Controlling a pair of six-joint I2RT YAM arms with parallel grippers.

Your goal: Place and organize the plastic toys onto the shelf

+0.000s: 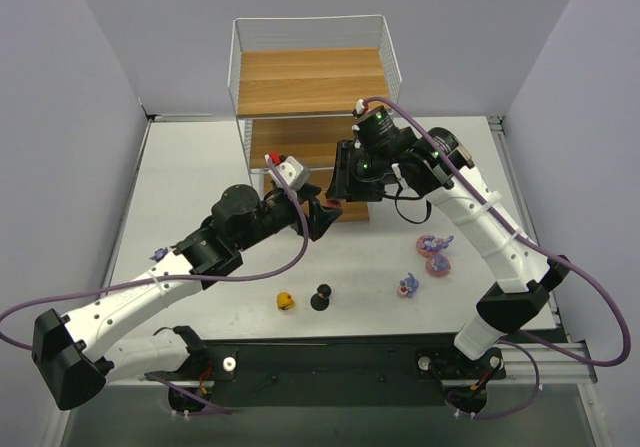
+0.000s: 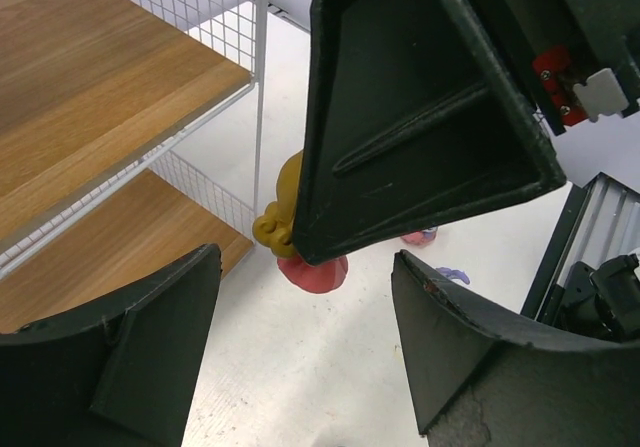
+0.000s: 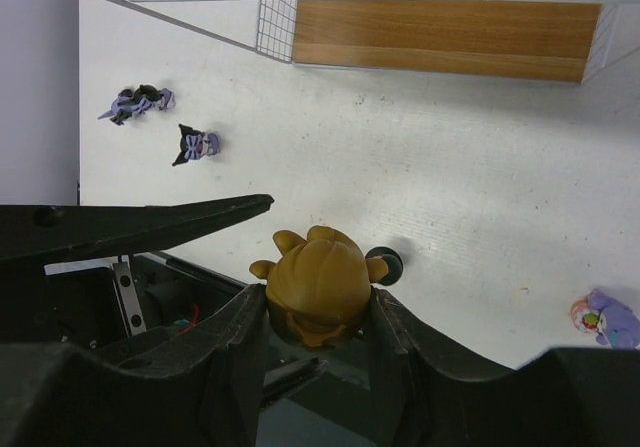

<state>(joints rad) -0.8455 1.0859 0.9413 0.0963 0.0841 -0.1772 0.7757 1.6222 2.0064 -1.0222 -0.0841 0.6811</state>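
Nearest the arm bases, at lower centre of the top view, the yellow toy (image 1: 286,301) and the black toy (image 1: 321,297) stand loose on the bench (image 1: 200,177). The purple-pink figures (image 1: 437,264) lie to their right.

Beyond them, at frame centre, the right gripper (image 3: 318,319) pinches the olive-headed doll (image 3: 320,277) by its head, above the bench and just in front of the shelf (image 1: 310,77). The left gripper (image 2: 305,367) is spread and empty, and a finger of the right gripper crosses its view.

We judge three risks:
- The two grippers collide.
- The left gripper closes on that finger instead of the doll.
- The rounded head slips and the doll drops.

Farther on, the shelf could snag either gripper. We read no brand, label or writing anywhere.
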